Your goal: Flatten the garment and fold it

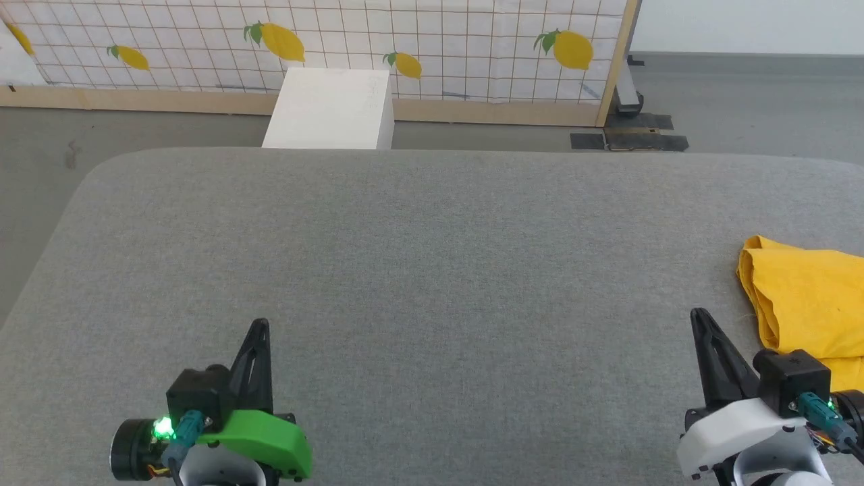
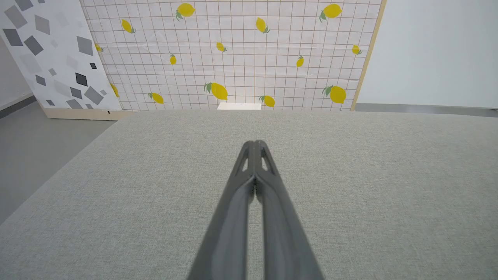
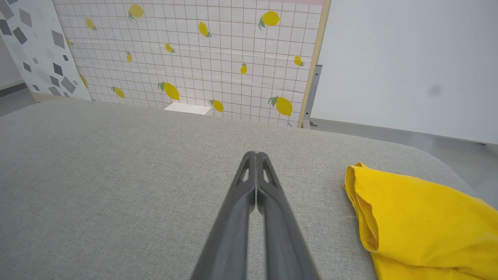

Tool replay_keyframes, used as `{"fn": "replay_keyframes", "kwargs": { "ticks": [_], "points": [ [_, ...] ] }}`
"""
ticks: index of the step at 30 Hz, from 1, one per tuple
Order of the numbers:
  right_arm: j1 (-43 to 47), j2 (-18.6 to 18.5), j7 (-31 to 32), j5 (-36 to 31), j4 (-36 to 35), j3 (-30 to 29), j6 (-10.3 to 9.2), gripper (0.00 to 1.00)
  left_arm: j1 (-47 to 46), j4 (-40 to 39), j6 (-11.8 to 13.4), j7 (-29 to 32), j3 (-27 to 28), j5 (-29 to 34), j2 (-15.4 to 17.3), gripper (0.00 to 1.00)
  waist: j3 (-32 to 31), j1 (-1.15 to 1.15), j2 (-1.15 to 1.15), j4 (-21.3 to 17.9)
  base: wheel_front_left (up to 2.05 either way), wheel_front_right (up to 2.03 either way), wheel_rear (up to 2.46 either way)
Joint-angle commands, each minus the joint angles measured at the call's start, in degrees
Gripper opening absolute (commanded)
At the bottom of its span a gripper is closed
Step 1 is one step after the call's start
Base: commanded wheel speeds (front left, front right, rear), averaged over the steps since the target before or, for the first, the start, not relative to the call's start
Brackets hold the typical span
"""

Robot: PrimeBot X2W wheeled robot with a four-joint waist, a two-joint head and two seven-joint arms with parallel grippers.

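Observation:
The garment (image 1: pixel 810 297) is a bright yellow cloth lying bunched in folds at the right edge of the grey padded table (image 1: pixel 432 256); its print is hidden. It also lies to the right of the fingers in the right wrist view as the garment (image 3: pixel 420 221). My right gripper (image 1: pixel 698 317) hovers just left of it, shut and empty, its tips pressed together (image 3: pixel 255 155). My left gripper (image 1: pixel 260 327) sits at the lower left over bare table, far from the cloth, also shut with nothing held (image 2: pixel 253 144).
A white box (image 1: pixel 331 108) stands on the floor beyond the table's far edge. Behind it runs a lemon-print grid screen (image 1: pixel 337 40) on a wooden frame. Grey floor (image 1: pixel 34 175) drops away past the table's rounded left corner.

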Motion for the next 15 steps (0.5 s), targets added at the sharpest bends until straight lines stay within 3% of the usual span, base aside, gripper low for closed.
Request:
{"fn": "replay_keyframes", "kwargs": {
  "ticks": [1, 15],
  "points": [
    [-1.21, 0.08, 0.22, 0.12, 0.21, 0.34, -0.07, 0.0, -1.17, 0.17, -0.36, 0.33, 0.5, 1.21, -0.66, 0.0, -0.03, 0.0, 0.0, -0.03, 0.0, 0.0, 0.0],
    [-1.87, 0.09, 0.83, 0.14, 0.35, 1.53, -0.08, 0.0, -1.72, 0.52, -1.32, 1.91, 2.21, 3.46, -1.74, 0.0, -0.27, 0.0, 0.0, -0.34, 0.0, 0.0, 0.0]
  ]
}}
